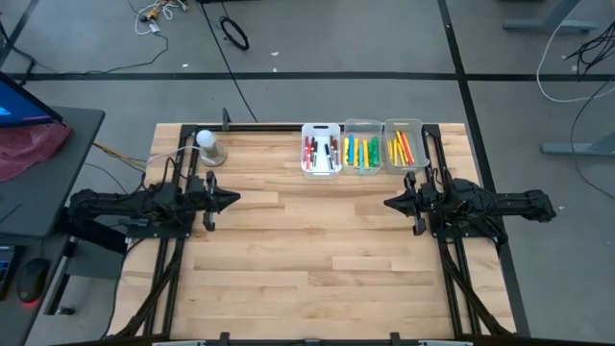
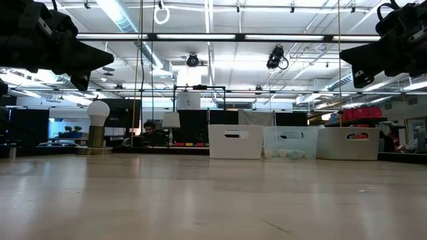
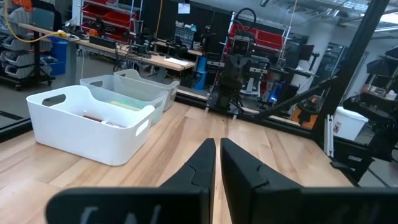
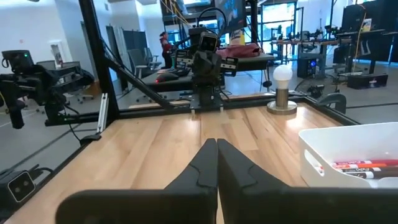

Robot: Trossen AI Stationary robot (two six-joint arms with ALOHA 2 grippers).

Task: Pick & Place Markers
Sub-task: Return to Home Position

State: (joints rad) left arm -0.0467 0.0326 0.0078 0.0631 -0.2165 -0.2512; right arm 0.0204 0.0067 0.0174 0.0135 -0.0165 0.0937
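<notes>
The markers lie sorted in three small bins at the table's far edge. Red and black ones (image 1: 320,154) are in the white bin (image 1: 321,129), yellow and green ones (image 1: 362,152) in the clear middle bin (image 1: 362,124), and orange and yellow ones (image 1: 403,147) in the right bin (image 1: 405,122). My left gripper (image 1: 233,200) hangs shut at the table's left side, pointing level toward the middle. Opposite it, my right gripper (image 1: 389,203) is also shut and level at the right side. Both are raised above the wood and hold nothing. The right wrist view shows red markers (image 4: 357,167) inside the white bin (image 4: 329,146).
A white bulb on a round stand (image 1: 209,146) sits at the far left corner. Bare wooden tabletop (image 1: 307,240) stretches between the two arms and toward the near edge. A side table with a red cloth (image 1: 34,144) stands beyond the left edge.
</notes>
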